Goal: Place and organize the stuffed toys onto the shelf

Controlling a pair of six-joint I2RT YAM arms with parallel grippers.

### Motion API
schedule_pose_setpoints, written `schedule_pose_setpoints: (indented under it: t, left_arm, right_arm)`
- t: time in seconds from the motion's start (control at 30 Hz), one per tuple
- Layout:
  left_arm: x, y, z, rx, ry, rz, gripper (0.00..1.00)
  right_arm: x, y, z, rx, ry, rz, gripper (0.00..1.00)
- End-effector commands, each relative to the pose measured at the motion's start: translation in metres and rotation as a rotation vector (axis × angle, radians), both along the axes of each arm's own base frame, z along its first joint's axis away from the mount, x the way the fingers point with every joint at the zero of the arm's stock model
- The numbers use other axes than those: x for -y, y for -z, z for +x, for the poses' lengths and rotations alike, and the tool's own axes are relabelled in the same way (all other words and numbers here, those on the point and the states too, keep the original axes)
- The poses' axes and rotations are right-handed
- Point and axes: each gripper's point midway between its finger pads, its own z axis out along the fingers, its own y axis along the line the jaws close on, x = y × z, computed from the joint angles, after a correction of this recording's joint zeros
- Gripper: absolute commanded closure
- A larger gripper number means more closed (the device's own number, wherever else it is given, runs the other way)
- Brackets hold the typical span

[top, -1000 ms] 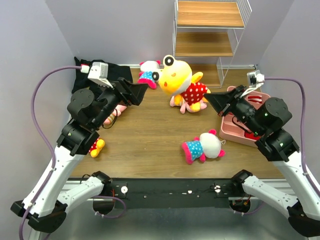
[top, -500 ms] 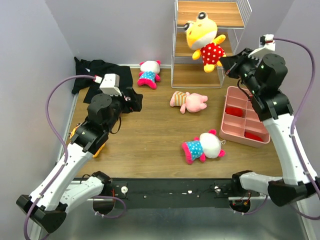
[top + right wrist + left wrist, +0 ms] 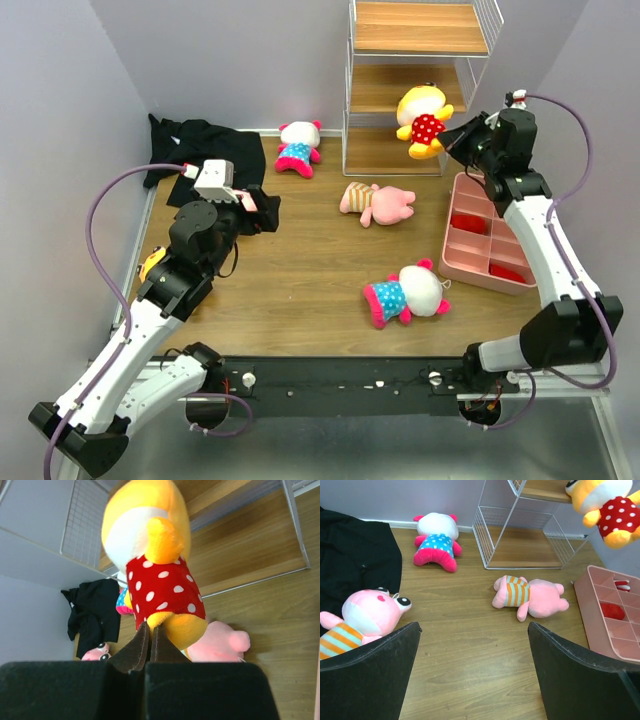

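My right gripper [image 3: 447, 141] is shut on the foot of a yellow toy in a red dotted outfit [image 3: 421, 121] and holds it in the air before the shelf [image 3: 410, 90], near the lower boards. In the right wrist view the gripper [image 3: 149, 630] pinches that toy [image 3: 156, 577] from below. My left gripper [image 3: 475, 630] is open and empty above the floor, beside a pink striped toy [image 3: 362, 617]. A second pink striped toy [image 3: 378, 202] lies mid-floor. White-and-magenta toys lie at the back [image 3: 297, 145] and the front [image 3: 410, 293]. Another yellow toy [image 3: 152, 263] peeks from under my left arm.
A pink compartment tray [image 3: 490, 235] with red items stands right of the shelf. A black cloth [image 3: 200, 145] lies at the back left. Walls close in the left, back and right sides.
My right gripper has carried the yellow toy down, from the upper shelf level to the lower boards. My left arm has drawn back a little and lowered beside the pink toy.
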Motion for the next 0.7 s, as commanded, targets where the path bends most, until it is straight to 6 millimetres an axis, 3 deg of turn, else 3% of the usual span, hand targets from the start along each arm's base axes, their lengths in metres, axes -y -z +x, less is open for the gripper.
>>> schedule_pose_setpoints:
  t: [0.0, 0.23, 0.4, 0.63, 0.67]
  left_arm:
    - [0.008, -0.004, -0.001, 0.012, 0.033, -0.023, 0.01]
    - [0.011, -0.003, -0.001, 0.009, 0.047, -0.026, 0.01]
    - [0.012, -0.003, -0.001, 0.006, 0.051, -0.023, 0.01]
    - [0.014, -0.002, -0.001, 0.004, 0.063, -0.025, 0.01]
    - [0.014, -0.002, -0.001, 0.003, 0.062, -0.027, 0.01]
  right_arm:
    - [0.004, -0.02, 0.029, 0.073, -0.016, 0.074, 0.99]
    - [0.003, -0.029, 0.063, 0.145, -0.045, 0.136, 0.99]
    - [0.004, -0.034, 0.075, 0.174, -0.045, 0.186, 0.99]
    - [0.011, -0.032, 0.099, 0.189, -0.004, 0.198, 0.99]
    - [0.023, -0.032, 0.103, 0.193, 0.013, 0.193, 0.99]
